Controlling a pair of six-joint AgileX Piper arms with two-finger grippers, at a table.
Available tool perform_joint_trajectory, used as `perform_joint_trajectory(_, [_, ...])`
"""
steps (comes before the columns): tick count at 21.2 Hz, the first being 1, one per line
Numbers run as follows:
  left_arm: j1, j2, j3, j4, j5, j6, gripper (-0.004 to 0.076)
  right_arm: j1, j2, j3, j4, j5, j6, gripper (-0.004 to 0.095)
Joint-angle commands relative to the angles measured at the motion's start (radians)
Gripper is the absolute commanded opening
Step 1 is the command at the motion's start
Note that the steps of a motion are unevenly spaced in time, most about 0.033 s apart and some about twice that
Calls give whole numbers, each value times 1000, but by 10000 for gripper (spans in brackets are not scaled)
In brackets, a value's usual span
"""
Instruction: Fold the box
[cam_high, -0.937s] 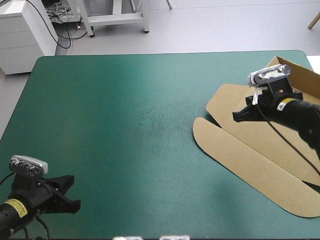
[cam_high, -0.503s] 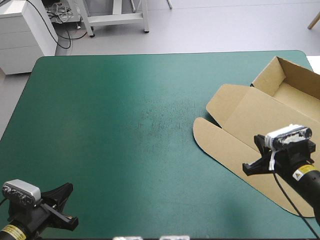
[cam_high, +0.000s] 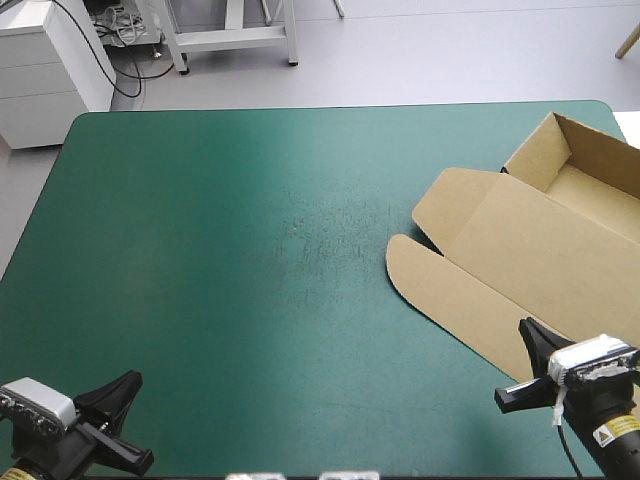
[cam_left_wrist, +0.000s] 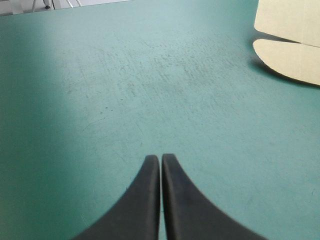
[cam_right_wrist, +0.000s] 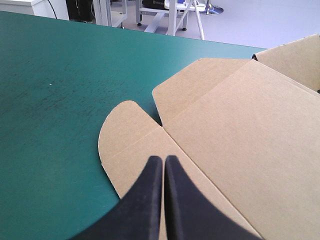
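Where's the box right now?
In the high view the box lies on the table, at its right side: tray toward the far right corner, flat lid under the right tool.

Pale grey floor (cam_high: 450, 50) lies beyond the teal-green tabletop (cam_high: 250, 250). A white drawer cabinet (cam_high: 45, 70) stands past its far left corner, black cables (cam_high: 122, 62) beside it, white frame legs (cam_high: 232, 36) nearby.

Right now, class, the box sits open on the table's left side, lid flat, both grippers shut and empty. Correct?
No: the box sits on the table's right side, as the high view shows. The rest holds: lid flat, left gripper and right gripper shut and empty.
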Motion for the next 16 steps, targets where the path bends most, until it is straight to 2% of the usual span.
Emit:
perform_joint_trajectory(1, [-3,14,-21,-14,-80,0,-8,1,-60,10,7,-88,-5,-2])
perform_joint_trajectory(3, [-3,14,-21,-16,-80,22,-8,1,-124,33,7,-115,-5,-2])
perform_joint_trajectory(6, [-3,14,-21,-16,-80,23,-8,1,-192,33,-5,-90,5,-2])
perform_joint_trajectory(16, [-3,14,-21,-16,-78,23,-8,1,-222,33,-39,5,90,-2])
